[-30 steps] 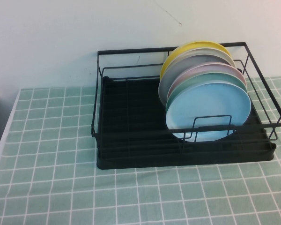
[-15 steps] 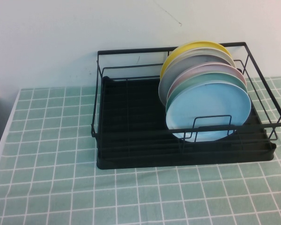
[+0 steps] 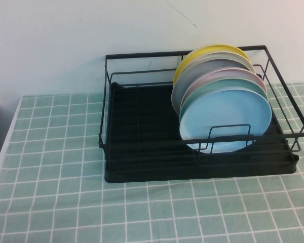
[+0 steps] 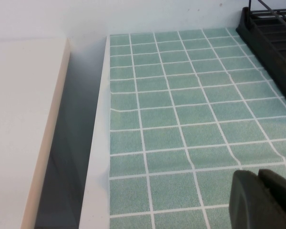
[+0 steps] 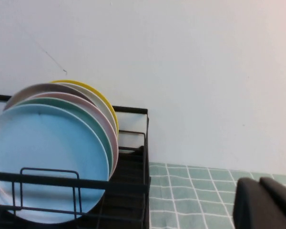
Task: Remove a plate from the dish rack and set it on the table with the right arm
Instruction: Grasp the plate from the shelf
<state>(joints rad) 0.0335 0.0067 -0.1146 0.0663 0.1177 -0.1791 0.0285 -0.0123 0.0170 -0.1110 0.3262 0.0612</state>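
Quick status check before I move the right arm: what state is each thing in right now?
sky-blue plate: upright, frontmost in the rack, untouched.
Other plates: upright, stacked behind it.
dish rack: on the table, its left half bare.
table: no plate on it yet.
left hand: over the table left of the rack.
right hand: right of the rack, holding nothing.

Open table (image 3: 55, 202) left of and before dish rack (image 3: 142, 172); front wire rail crosses plate (image 3: 225, 119); stacked plates (image 3: 213, 66) crowd behind.
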